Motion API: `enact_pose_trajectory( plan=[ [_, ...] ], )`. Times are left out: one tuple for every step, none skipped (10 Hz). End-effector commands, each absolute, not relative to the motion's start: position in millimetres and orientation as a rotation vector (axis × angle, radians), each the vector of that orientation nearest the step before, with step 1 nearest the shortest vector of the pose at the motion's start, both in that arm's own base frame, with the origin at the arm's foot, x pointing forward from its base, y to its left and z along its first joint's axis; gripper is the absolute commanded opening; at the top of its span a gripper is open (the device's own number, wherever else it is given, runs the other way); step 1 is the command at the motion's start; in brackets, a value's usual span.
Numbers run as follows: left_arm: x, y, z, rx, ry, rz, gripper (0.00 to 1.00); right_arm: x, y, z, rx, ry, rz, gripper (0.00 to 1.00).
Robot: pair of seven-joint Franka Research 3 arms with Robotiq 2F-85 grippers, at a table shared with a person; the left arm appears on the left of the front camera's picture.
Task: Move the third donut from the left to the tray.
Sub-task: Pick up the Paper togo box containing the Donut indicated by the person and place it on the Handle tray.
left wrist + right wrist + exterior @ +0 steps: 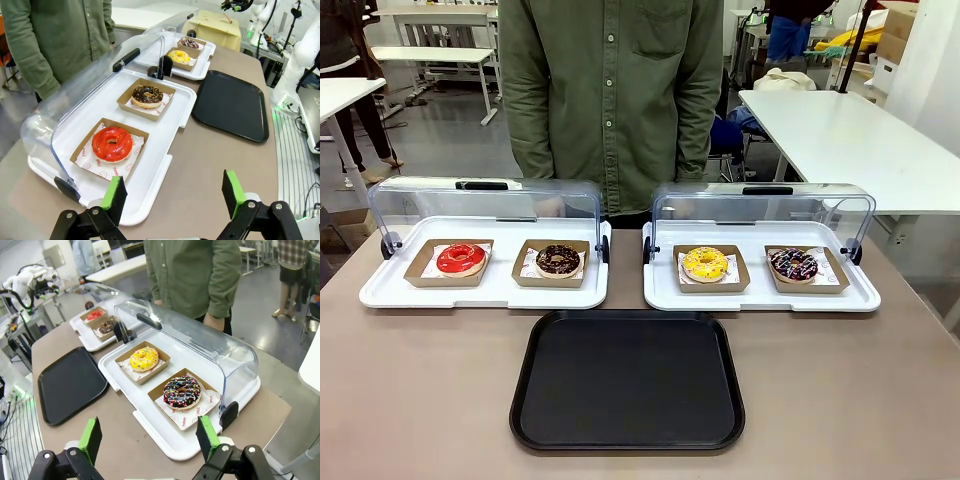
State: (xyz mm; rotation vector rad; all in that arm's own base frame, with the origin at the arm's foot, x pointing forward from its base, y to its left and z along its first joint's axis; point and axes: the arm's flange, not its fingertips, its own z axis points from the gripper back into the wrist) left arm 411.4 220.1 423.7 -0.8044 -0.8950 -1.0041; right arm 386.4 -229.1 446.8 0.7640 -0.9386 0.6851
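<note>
you've got the yellow donut (705, 263) on the left side of the right-hand white tray (760, 301), lid (760, 205) up, toward the far edge of the table (420, 400). black tray (627, 385) at the near edge, centre. left jaws and right jaws wide open, gripping nothing.

Getting at the yellow donut (705, 264) looks easy from the near side and from above. The clear lid (760, 212) of its white tray (760, 297) is rolled back to the far side, so it stands like a wall behind the donuts. Sideways is tighter: the dark sprinkled donut (793, 264) sits near on the right, and the lid's black hinge (647, 248) sticks up at the tray's left end. The black tray (627, 380) lies just in front, with a flat bare surface and a low rim. There's only a narrow gap between the two white trays. A person (610, 100) stands right at the far edge, behind the lids.
</note>
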Motion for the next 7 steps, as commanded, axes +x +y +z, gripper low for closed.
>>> enact_pose_trajectory(
  plan=[
    [411.8, 221.0, 425.8, -0.803, -0.896, -1.008, 1.0, 388.2, -229.6, 448.0, 0.771, -0.97, 0.695, 1.0],
    [411.8, 221.0, 425.8, -0.803, -0.896, -1.008, 1.0, 388.2, -229.6, 448.0, 0.771, -0.97, 0.695, 1.0],
    [411.8, 221.0, 425.8, -0.803, -0.896, -1.008, 1.0, 388.2, -229.6, 448.0, 0.771, -0.97, 0.695, 1.0],
    [411.8, 221.0, 425.8, -0.803, -0.896, -1.008, 1.0, 388.2, -229.6, 448.0, 0.771, -0.97, 0.695, 1.0],
    [411.8, 221.0, 425.8, -0.803, -0.896, -1.008, 1.0, 388.2, -229.6, 448.0, 0.771, -0.97, 0.695, 1.0],
    [411.8, 221.0, 425.8, -0.803, -0.896, -1.008, 1.0, 388.2, -229.6, 448.0, 0.771, -0.97, 0.695, 1.0],
    [411.8, 221.0, 425.8, -0.803, -0.896, -1.008, 1.0, 388.2, -229.6, 448.0, 0.771, -0.97, 0.695, 1.0]
  ],
)
